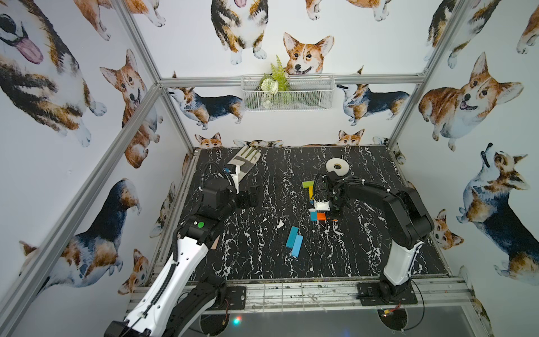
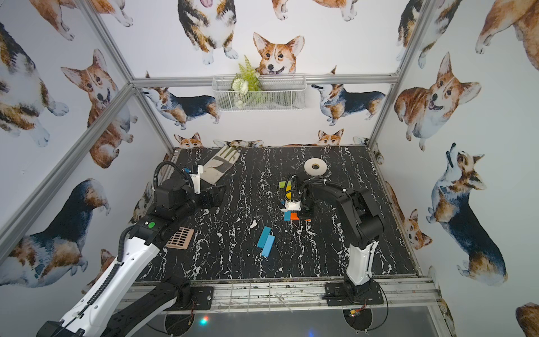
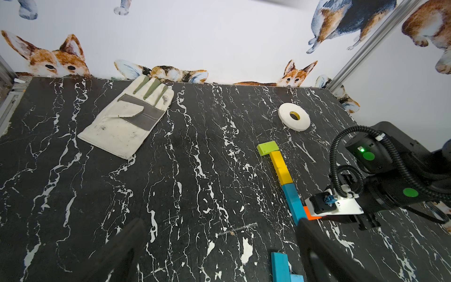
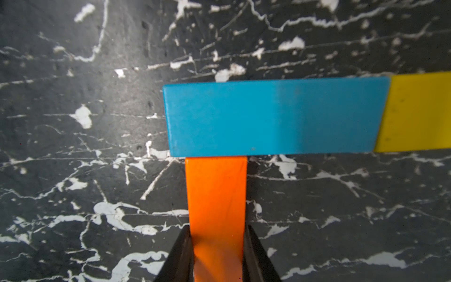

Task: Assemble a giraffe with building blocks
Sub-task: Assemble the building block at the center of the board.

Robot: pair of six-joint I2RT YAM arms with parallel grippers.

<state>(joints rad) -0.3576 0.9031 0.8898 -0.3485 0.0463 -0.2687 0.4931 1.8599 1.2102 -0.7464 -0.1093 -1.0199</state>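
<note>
Our right claw (image 4: 217, 232) grips the orange bar (image 4: 216, 193), its end flush against one long edge of the blue bar (image 4: 273, 119); our left claw (image 3: 219, 234) gapes empty over open bench (image 3: 190, 175).

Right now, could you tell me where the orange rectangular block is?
In the right wrist view the orange rectangular block is clamped in the right gripper, just left of centre, its end meeting a blue bar side-on.

White glove (image 3: 127, 119) flat on marble table (image 3: 195, 171), white tape roll (image 3: 283, 116) well apart, wire basket (image 1: 306, 99) on wall
</note>
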